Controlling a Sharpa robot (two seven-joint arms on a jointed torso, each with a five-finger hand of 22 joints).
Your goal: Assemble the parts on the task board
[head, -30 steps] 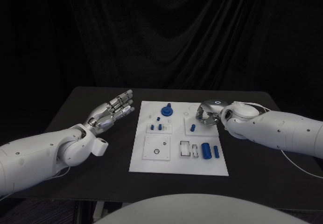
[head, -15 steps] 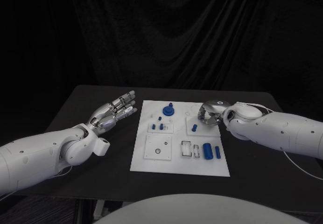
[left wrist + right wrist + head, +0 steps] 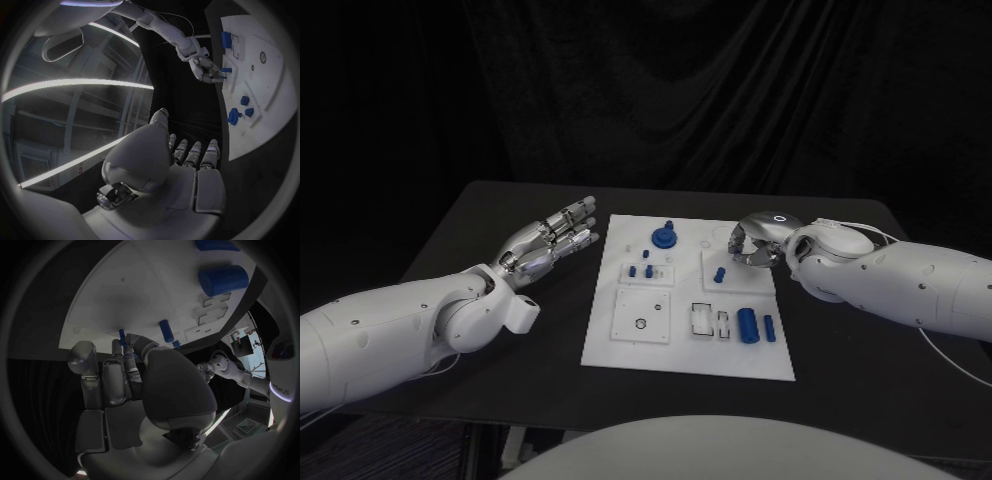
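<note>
**Right hand edged along board's far-right corner; no part lifted yet**

Counter was black, carrying the white task board at its centre. Vs. 1 s prior, the whole head view had drifted a little, so most apparent motion was camera. Right hand stayed at board's approx. 1 o'clock corner, seeming to shift slightly rightward rel. to the small blue peg beside it. My read: grasp phase only, assembly barely begun.

Left hand hovered at board's 10 o'clock side, off the plate, fingers spread, palm sideways, holding nothing. Right hand's fingers were curled downward toward the board; right wrist view showed fingertips closed on a thin blue pin.

Board looked flat, white, w/ square recessed panels. Parts, big to small: blue round knob piece at 12 o'clock; blue cylinder lying at 4 o'clock next to a slimmer blue bar; small blue pegs nr. centre-left.
</note>
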